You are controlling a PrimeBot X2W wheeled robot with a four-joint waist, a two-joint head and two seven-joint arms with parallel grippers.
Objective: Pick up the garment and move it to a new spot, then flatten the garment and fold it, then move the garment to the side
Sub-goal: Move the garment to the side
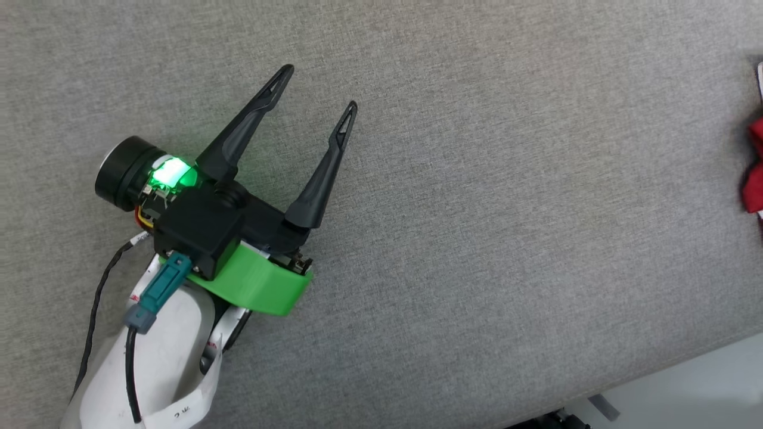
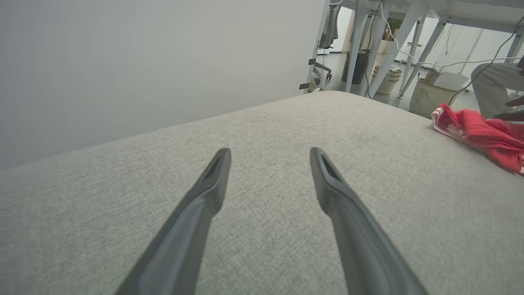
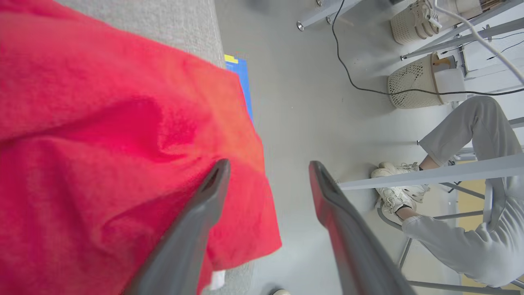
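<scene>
The garment (image 1: 756, 173) is a bunched red cloth at the far right edge of the head view, lying on the grey padded surface (image 1: 506, 208). In the left wrist view the garment (image 2: 483, 135) sits crumpled near that surface's far right corner. My left gripper (image 1: 320, 87) hovers open over bare fabric, well left of it, fingers spread (image 2: 269, 151). My right gripper (image 3: 269, 163) is open right over the garment (image 3: 102, 143). Its left finger lies across the red cloth, which drapes over the surface's edge. Nothing is pinched between its fingers.
The grey surface ends at the lower right of the head view, with pale floor (image 1: 703, 381) beyond. Past the edge a seated person's legs and white shoes (image 3: 397, 184) are close by, along with table legs, cables and a woven basket (image 3: 413, 86).
</scene>
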